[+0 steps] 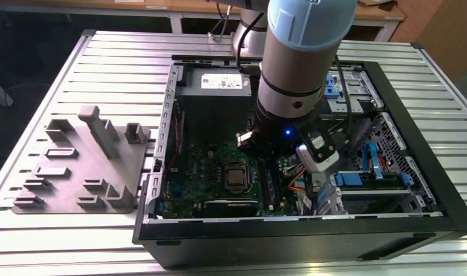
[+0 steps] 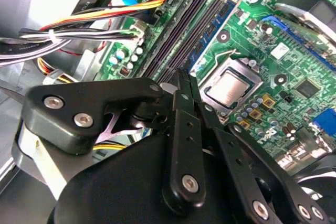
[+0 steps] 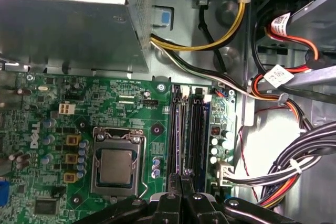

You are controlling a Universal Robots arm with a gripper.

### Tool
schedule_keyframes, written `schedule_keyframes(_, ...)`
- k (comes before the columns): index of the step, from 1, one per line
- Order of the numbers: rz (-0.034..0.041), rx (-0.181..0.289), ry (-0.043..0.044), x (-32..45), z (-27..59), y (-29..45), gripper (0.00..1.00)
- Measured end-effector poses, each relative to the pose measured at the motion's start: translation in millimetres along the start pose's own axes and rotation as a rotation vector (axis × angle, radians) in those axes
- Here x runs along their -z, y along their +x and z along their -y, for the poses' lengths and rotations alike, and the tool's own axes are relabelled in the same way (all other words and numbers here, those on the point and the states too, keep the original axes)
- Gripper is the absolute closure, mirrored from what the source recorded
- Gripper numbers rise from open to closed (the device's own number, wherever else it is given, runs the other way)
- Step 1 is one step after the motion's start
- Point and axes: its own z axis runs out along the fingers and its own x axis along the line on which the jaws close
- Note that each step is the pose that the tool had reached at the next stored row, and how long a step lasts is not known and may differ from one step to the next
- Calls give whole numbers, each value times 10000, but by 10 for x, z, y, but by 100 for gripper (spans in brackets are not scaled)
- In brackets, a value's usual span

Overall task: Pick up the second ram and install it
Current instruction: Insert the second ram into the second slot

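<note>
Gripper (image 2: 186, 83): we see its 2 fingers (image 2: 184, 109) pressed together at the tips, pointing down at the memory slots. Directly under the tips lies the middle part of the second ram (image 3: 177, 135), a long dark stick standing on edge in its slot. We cannot tell whether the tips touch its top edge or whether it is fully seated.

Just beside the ram, on the side away from the CPU socket (image 3: 116, 163), more long black slots run parallel to it. The socket sits near the gripper on the ram's other side, with its metal lid flat. The green motherboard (image 3: 131, 103) spreads out below the tool.

Past one end of the slots is the grey power supply box (image 3: 68, 30). A bundle of black, red and orange cables (image 3: 294, 177) hangs beyond the black slots, apart from the fingers.

In the exterior view the arm (image 1: 294, 69) comes down into the open computer case (image 1: 417, 172). A grey fixture plate with blocks (image 1: 80, 167) lies well apart from the gripper, outside the case at the exterior view's left, on the slatted table (image 1: 65, 75).
</note>
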Motion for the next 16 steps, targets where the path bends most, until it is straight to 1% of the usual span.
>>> schedule_keyframes(3, 1, 0, -28, -13, -3, 1, 92)
schedule_keyframes(6, 5, -4, -101, -45, -1, 3, 92)
schedule_keyframes(16, 5, -4, -110, -63, -1, 8, 92)
